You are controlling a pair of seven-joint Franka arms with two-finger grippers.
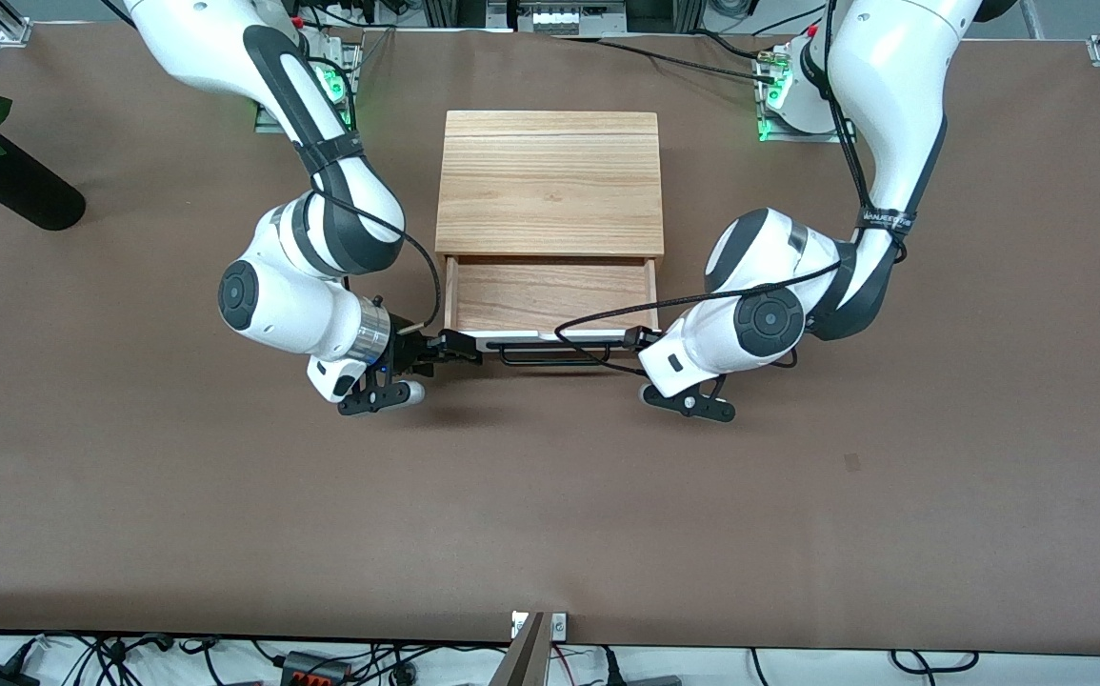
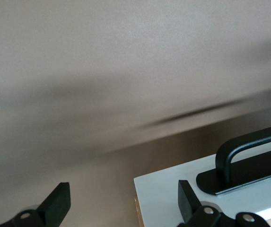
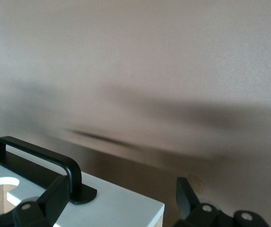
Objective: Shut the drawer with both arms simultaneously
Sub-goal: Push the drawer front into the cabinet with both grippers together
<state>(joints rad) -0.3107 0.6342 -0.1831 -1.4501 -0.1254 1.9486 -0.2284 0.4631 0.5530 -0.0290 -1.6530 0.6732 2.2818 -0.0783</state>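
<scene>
The drawer (image 1: pixel 550 297) stands pulled out of its wooden box (image 1: pixel 550 181), mid-bench, nearer the edge where the arm bases stand. The left gripper (image 1: pixel 647 337) and right gripper (image 1: pixel 454 345) each sit at one end of the white front panel (image 2: pixel 173 198) — fingers spread wide, holding nothing, straddling its corners beside the black handle (image 1: pixel 550 354). No readable writing shows on the drawer.

Open drawer (image 1: pixel 550 295), left pincer (image 1: pixel 647 335) and right pincer (image 1: pixel 459 345) at its front corners
</scene>
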